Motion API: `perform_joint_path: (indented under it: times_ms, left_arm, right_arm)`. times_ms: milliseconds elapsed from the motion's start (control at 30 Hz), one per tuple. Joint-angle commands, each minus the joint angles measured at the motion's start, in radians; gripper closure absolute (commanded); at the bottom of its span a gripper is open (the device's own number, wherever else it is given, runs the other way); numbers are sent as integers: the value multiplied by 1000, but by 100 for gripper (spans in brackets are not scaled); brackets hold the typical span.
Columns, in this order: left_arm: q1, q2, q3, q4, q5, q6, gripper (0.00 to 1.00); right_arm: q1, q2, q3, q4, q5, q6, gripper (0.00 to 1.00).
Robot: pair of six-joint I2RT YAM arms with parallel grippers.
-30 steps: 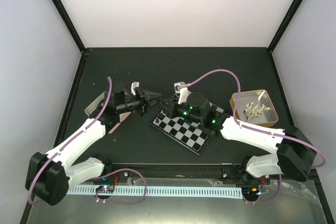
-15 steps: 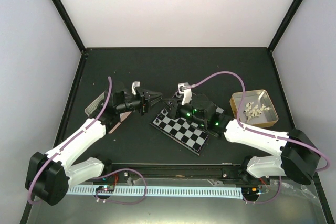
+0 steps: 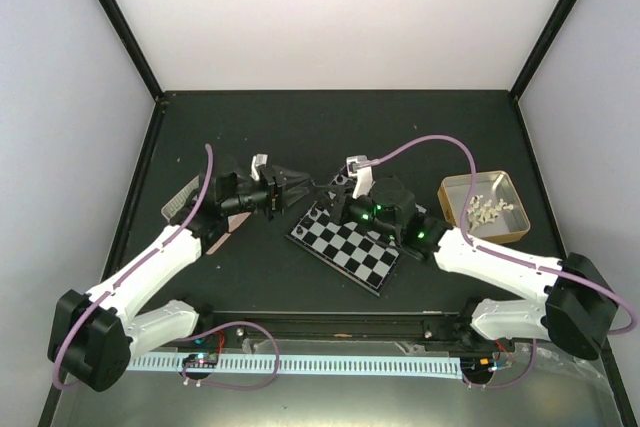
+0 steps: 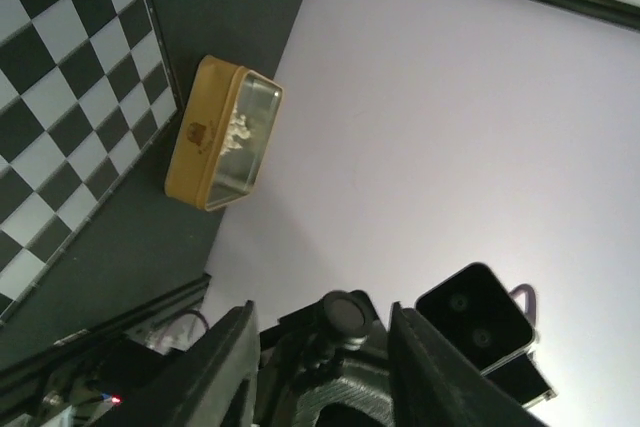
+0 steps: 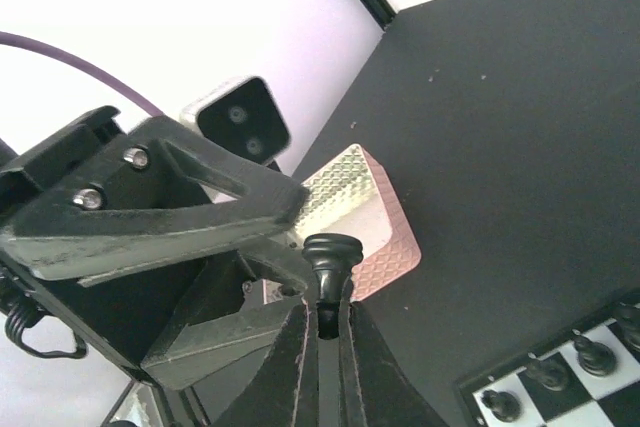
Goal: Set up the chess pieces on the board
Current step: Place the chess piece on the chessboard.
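Black chess piece [image 5: 332,252] clamped in right tool [image 5: 322,309], plain only in wrist views, left tool [image 4: 320,332] apart beside it

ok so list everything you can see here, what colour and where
chessboard: one, black and pale grey, middle of the table
black pieces on the board: at least four, black, in a row along one edge
held black piece: one, black, between the right gripper's fingers
white pieces: small heap, too small to count, white, inside the gold tin
gold tin: one, gold outside, right of the board
pink tin: one, pink sides, shiny inside, left of the board
table: one, dark grey
left gripper: one, black, open, facing the right gripper
right gripper: one, black, shut on the held black piece
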Motion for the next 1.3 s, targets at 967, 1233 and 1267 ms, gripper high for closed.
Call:
perform_joint_path:
  times_ms: [967, 1233, 1267]
  left_arm:
    - [13, -221, 151, -536, -639, 1184, 30]
    - [14, -199, 155, -549, -626, 1184, 30]
    - [13, -199, 157, -551, -626, 1183, 30]
  right_arm:
    - [-97, 352, 309, -1274, -87, -342, 97]
    - [-96, 394, 335, -1244, -86, -318, 83]
    - [-96, 396, 336, -1238, -81, -310, 81]
